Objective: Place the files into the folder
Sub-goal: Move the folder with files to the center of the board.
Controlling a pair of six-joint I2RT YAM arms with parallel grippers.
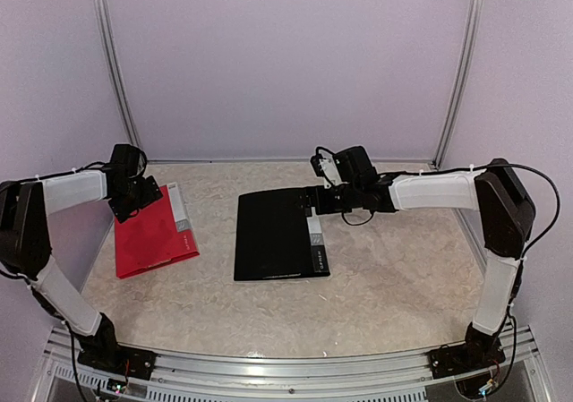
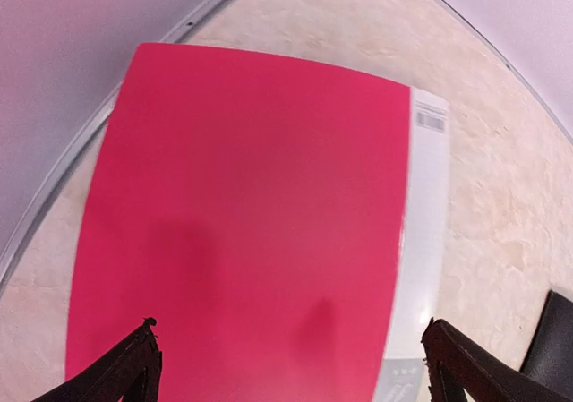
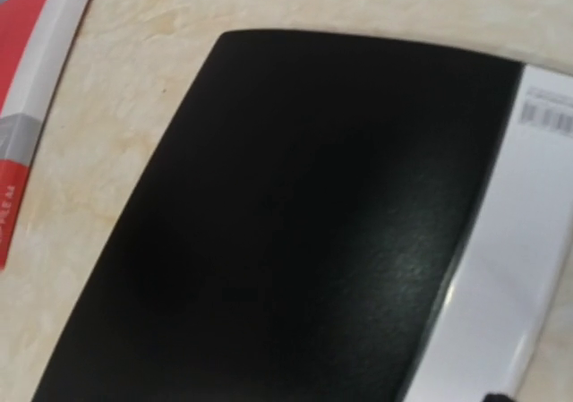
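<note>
From above, the table (image 1: 394,277) carries two shut folders. The red folder (image 1: 148,236) lies at 9 o'clock, skewed, its white strip (image 1: 182,212) along the edge facing the middle. The black folder (image 1: 273,241) lies at the centre, its pale strip (image 1: 317,245) on its 3 o'clock edge. The two are apart, with bare table between them. I can't tell where the files are: whether sheets sit inside either folder doesn't show.

The left gripper (image 1: 132,201) hangs over the red folder's 11 o'clock corner. The right gripper (image 1: 309,201) reaches in from 3 o'clock over the black folder's 1 o'clock corner, its arm stretched across the table's right half with a black cable (image 1: 537,196) looping off it. Pale walls (image 1: 286,62) close the far side, and a metal rail (image 1: 295,366) runs along the near edge at 6 o'clock.

The left wrist view is almost all red folder (image 2: 251,205). Its white strip (image 2: 425,232) runs down the 3 o'clock side with a barcode (image 2: 431,121) at the top. The fingertips (image 2: 134,371) stand wide apart at the bottom, spread with nothing between them, above the cover. A corner of the black folder (image 2: 551,339) pokes in at 4 o'clock.

The right wrist view is mostly black folder (image 3: 286,223), blurred, its strip (image 3: 510,259) at 3 o'clock. The red folder (image 3: 20,12) shows at 10 o'clock. Only a dark sliver of the gripper shows at the bottom edge; its jaws are spread and hold nothing.
</note>
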